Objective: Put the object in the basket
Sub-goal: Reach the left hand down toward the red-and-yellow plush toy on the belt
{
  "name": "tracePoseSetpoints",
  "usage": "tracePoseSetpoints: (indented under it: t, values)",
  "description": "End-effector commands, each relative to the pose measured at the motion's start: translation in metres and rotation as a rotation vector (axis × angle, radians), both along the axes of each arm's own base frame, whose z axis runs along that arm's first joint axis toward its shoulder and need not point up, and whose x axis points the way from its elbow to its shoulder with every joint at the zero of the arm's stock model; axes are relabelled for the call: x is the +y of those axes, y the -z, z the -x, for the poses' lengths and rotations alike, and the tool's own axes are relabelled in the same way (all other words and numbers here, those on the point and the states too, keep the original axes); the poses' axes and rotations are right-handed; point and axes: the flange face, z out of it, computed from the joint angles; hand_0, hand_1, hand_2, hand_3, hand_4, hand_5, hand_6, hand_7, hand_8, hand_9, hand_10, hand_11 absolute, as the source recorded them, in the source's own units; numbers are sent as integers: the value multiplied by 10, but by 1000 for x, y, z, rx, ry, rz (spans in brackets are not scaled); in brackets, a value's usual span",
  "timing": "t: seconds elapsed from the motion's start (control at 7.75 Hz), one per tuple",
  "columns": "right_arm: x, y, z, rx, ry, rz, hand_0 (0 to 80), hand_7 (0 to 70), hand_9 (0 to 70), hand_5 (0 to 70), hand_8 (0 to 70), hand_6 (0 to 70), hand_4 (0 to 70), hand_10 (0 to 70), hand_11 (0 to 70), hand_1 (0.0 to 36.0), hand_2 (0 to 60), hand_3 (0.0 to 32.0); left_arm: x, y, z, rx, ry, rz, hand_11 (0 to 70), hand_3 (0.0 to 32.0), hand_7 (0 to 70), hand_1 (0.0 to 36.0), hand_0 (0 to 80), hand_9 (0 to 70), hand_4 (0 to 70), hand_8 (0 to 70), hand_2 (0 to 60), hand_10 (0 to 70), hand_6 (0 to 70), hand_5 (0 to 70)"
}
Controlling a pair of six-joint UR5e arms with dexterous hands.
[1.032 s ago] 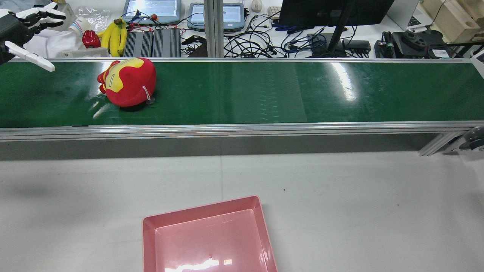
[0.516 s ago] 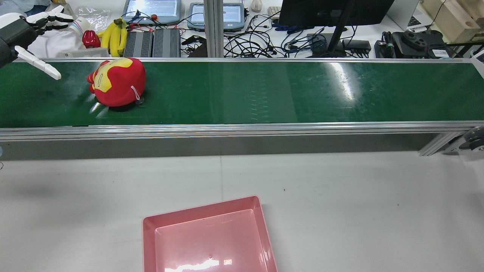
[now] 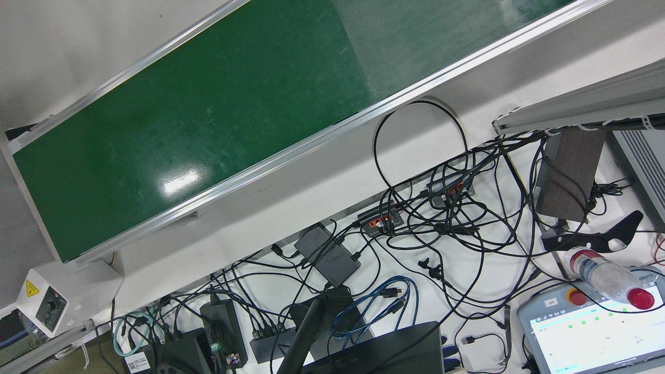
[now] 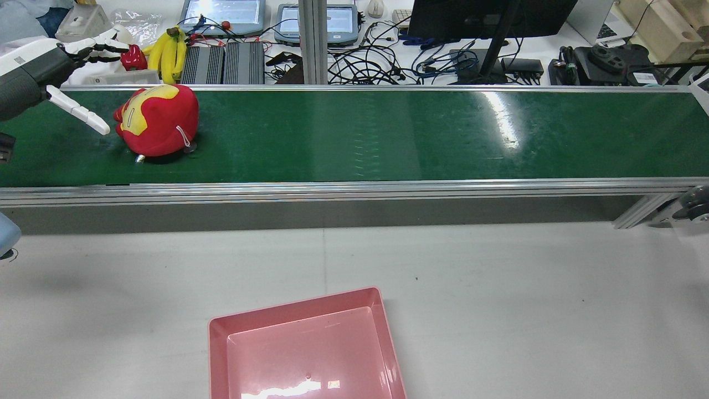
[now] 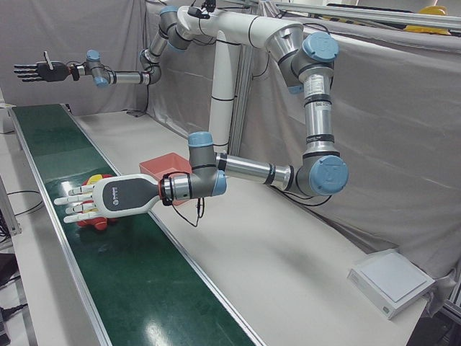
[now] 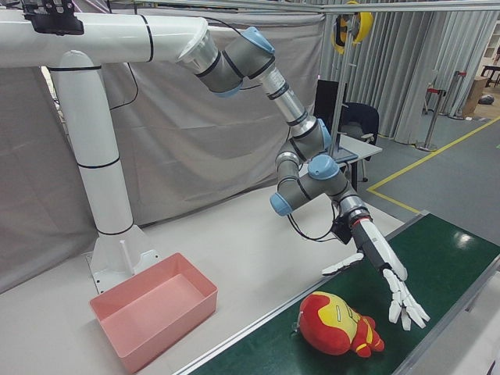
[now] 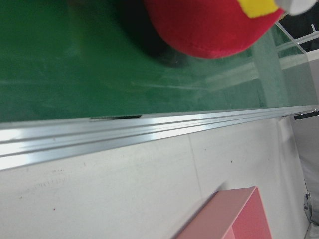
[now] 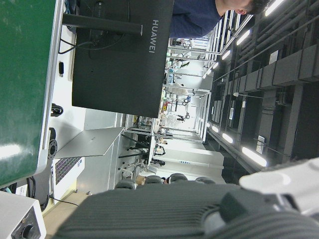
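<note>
Since a second ago the red and yellow plush toy (image 4: 158, 126) has travelled leftward along the green conveyor belt (image 4: 388, 136), and the left hand (image 4: 52, 75) has come in from the rear view's left edge to meet it. That hand is spread wide, fingers (image 6: 406, 306) straight and apart, holding nothing; in the rear view its lowest finger ends just beside the toy's face, and I cannot tell whether they touch. In the right-front view the hand (image 6: 387, 281) hangs above and just past the toy (image 6: 337, 324).

The toy is a rounded, helmet-shaped plush, red with a yellow face panel, a white loop at its back. It lies on its side on the belt, long axis along the belt, face toward the hand.

The right hand (image 5: 34, 71) is raised high over the far end of the belt, fingers open and holding nothing. The pink basket (image 4: 306, 346) sits on the white table (image 4: 526, 299), well apart from the toy.
</note>
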Motion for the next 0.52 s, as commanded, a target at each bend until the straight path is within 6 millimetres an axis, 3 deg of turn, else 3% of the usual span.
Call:
tracePoseSetpoints:
  t: [0.0, 0.39]
  values:
    - [0, 0, 0, 0, 0, 0, 0, 0, 0, 0, 0, 0, 0, 0, 0, 0, 0, 0, 7, -2, -23, -15, -35, 6, 0, 0, 29, 108, 592, 165, 119, 103, 0, 0, 45, 225]
    - [0, 1, -1, 0, -1, -2, 0, 0, 0, 0, 0, 0, 0, 0, 0, 0, 0, 0, 9, -7, -30, -31, -45, 12, 0, 0, 32, 127, 578, 172, 123, 108, 0, 0, 48, 243]
